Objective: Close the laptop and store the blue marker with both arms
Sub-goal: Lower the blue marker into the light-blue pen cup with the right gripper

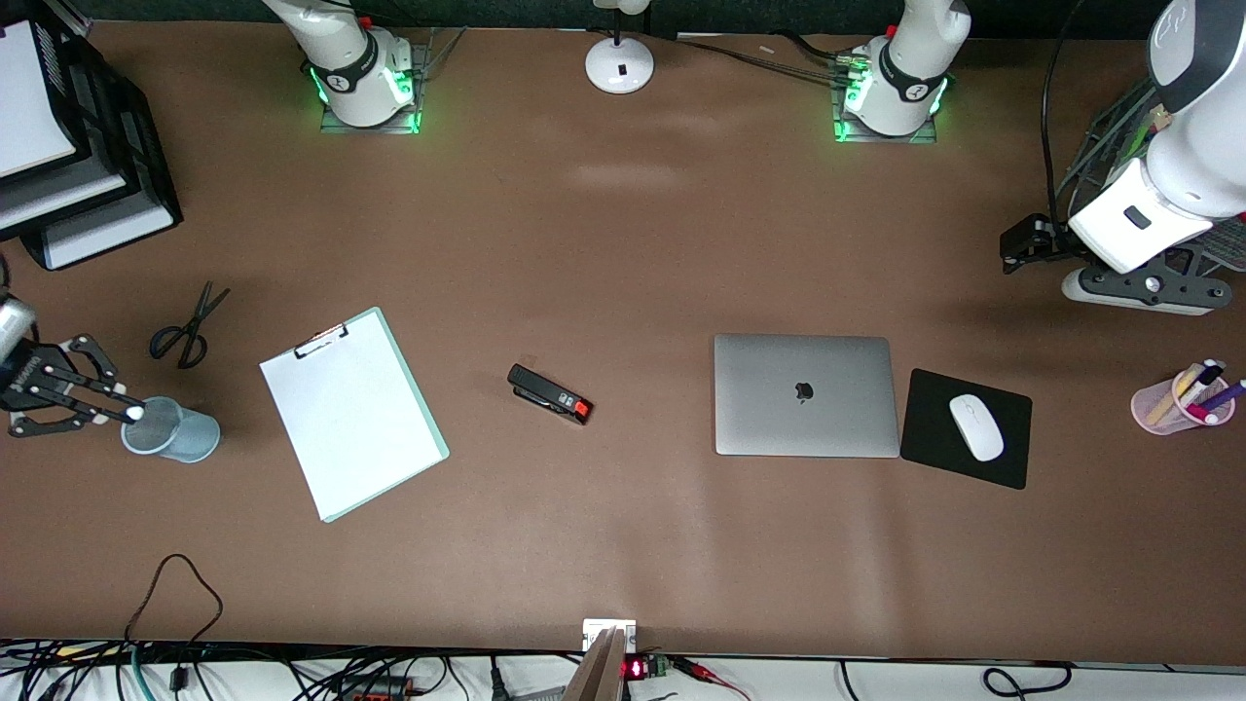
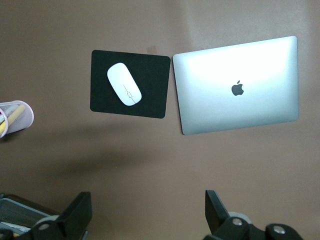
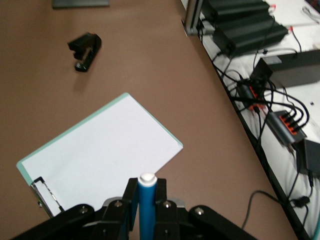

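Observation:
The silver-grey laptop [image 1: 806, 394] lies shut on the table with its logo up; it also shows in the left wrist view [image 2: 240, 85]. My right gripper [image 1: 119, 411] is at the right arm's end of the table and is shut on the blue marker [image 3: 147, 205]. The marker's whitish end [image 1: 134, 413] is at the rim of a grey-blue cup [image 1: 180, 435]. In the right wrist view the fingers [image 3: 131, 192] clamp the marker on both sides. My left gripper [image 1: 1020, 245] is open and empty over bare table at the left arm's end; its fingers [image 2: 76, 210] stand wide apart.
A clipboard with white paper [image 1: 352, 414], scissors [image 1: 185, 331] and a black stapler [image 1: 550, 394] lie between the cup and the laptop. A black mouse pad [image 1: 1003, 458] with a white mouse [image 1: 975, 426] lies beside the laptop. A pink pen cup [image 1: 1183, 399] and black paper trays [image 1: 117, 195] stand at the table's ends.

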Robot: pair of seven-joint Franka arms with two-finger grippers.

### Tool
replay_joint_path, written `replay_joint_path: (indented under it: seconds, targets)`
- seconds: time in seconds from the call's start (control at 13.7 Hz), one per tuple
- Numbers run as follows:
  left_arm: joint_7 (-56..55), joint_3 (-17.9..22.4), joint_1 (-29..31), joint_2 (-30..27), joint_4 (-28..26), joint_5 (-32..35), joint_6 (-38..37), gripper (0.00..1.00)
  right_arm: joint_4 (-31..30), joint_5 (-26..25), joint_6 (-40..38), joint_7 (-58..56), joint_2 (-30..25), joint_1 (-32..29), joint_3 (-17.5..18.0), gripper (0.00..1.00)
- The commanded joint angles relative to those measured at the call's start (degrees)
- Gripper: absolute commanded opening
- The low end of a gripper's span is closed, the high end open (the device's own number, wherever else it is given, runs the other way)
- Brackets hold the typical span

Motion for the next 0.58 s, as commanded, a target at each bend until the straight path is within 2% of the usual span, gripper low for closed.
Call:
replay_joint_path:
  seconds: [0.0, 0.22, 0.51]
  targets:
    - [0.9, 0.7, -0.9, -1.9, -1.5, -0.6, 0.6, 1.00, 0.9, 4.4, -5.5, -6.5, 2.7, -3.9, 0.7, 0.07]
    - [1.1, 0.7, -0.6, -1.7, -1.7, -0.6, 0.6, 1.00, 2.0, 7.2, -6.0, -11.8, 5.1, -5.4, 0.6, 0.07]
    - [0.7, 0.5, -1.1, -0.9, -1.0, 0.0, 1.3, 1.00, 9.4, 7.3, -7.8, -14.7, 12.3, -6.3, 0.9, 0.07]
